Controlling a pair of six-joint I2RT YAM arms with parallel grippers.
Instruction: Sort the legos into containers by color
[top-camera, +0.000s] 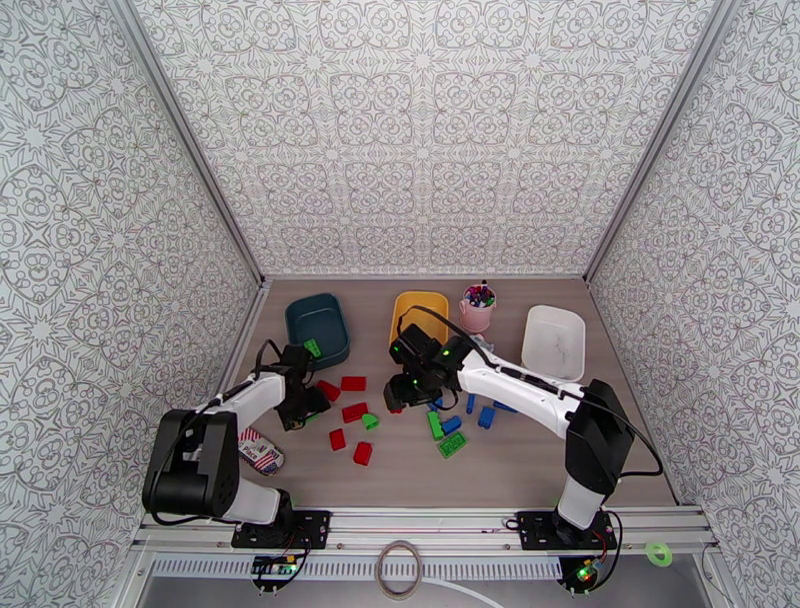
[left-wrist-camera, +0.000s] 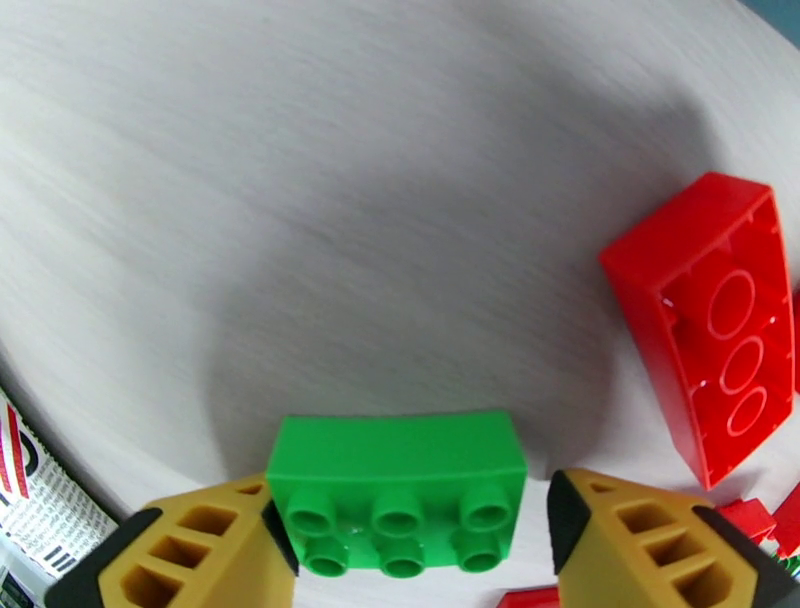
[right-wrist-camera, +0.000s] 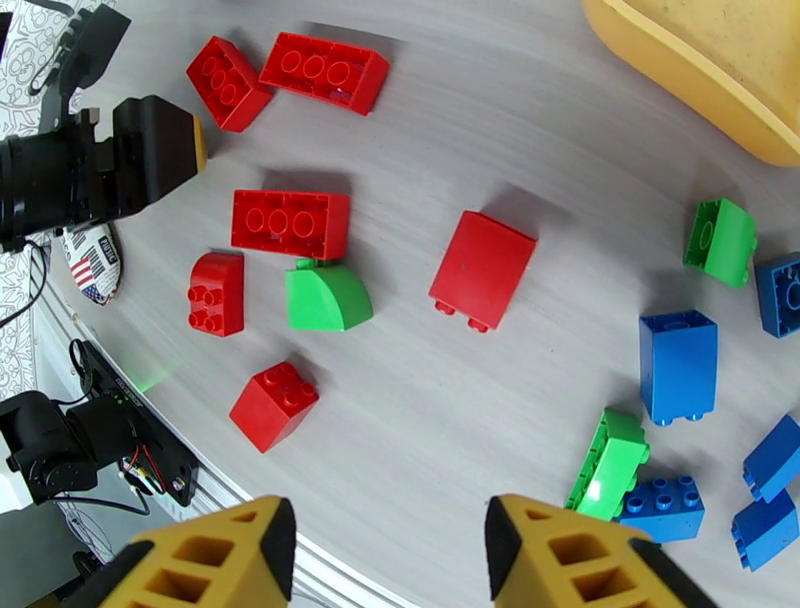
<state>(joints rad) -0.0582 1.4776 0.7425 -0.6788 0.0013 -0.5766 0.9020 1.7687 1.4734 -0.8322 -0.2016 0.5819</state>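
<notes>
Wood-grain desk (top-camera: 560, 460) inside patterned walls, arm bases at the near edge. Near left: striped packet (top-camera: 262, 452), not part of the job.

The left tool (left-wrist-camera: 412, 508) is low over the desk and brackets a green brick (left-wrist-camera: 397, 470), studs facing the camera. One pad touches the brick and the other shows a thin gap, so it is not clamped yet. A long red brick (left-wrist-camera: 715, 320) lies on its side just right of it, apart.

The loose bricks (top-camera: 352, 412) sit mid-desk: reds plus one curved green in the left group, blues and greens in the right group. The right tool (right-wrist-camera: 388, 525) hangs above them with its jaws wide and nothing between. A red brick (right-wrist-camera: 482, 265) lies below and ahead of it, with a blue brick (right-wrist-camera: 678, 362) off to the right.

Far row: teal tub (top-camera: 300, 318) on the left, with a green piece (top-camera: 313, 348) at its near rim. Then the yellow tub (top-camera: 420, 305), the pink cup (top-camera: 477, 310), and the white tub (top-camera: 553, 340) on the right.

Step in hand, as I judge it, is the left grasp on the green brick.
- Close squarely on the two end faces until both pads bear.
- Lift straight up so the red neighbour isn't dragged.
- Carry it far-left to the teal tub, likely the green one.
- Release low over the middle, not the rim.
- Keep the right arm working its own side, clear of the left's path.
</notes>
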